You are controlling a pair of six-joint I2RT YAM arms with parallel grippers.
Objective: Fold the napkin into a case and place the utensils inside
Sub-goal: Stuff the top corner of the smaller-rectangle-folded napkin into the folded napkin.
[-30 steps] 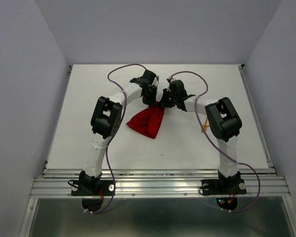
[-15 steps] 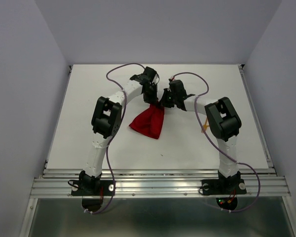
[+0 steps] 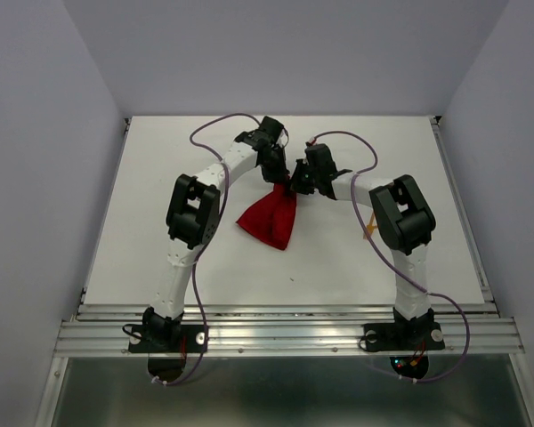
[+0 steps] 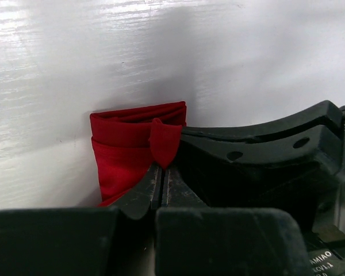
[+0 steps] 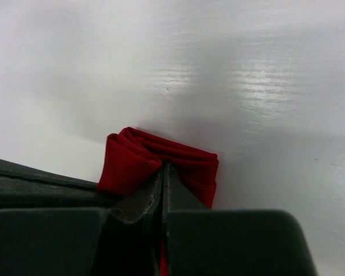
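Note:
The red napkin [image 3: 270,220] hangs bunched in a fan from its top edge over the middle of the table. My left gripper [image 3: 277,181] is shut on that top edge, and my right gripper [image 3: 294,187] is shut on it right beside, the two almost touching. In the left wrist view the napkin [image 4: 126,149] shows a small corner pinched at my left gripper [image 4: 163,167]. The right wrist view has folds of the napkin [image 5: 161,161] bulging either side of my right gripper [image 5: 163,167]. One orange utensil [image 3: 371,227] peeks out by the right arm's elbow; the rest is hidden.
The white table [image 3: 160,178] is ringed by grey walls, with a metal rail [image 3: 285,334] along the near edge. Purple cables [image 3: 222,124] loop over both arms. The other arm's black gripper body [image 4: 264,167] fills the right of the left wrist view.
My left gripper has shifted slightly right with the napkin, and the hanging cloth has swung a little to the right. Both grippers stay shut.

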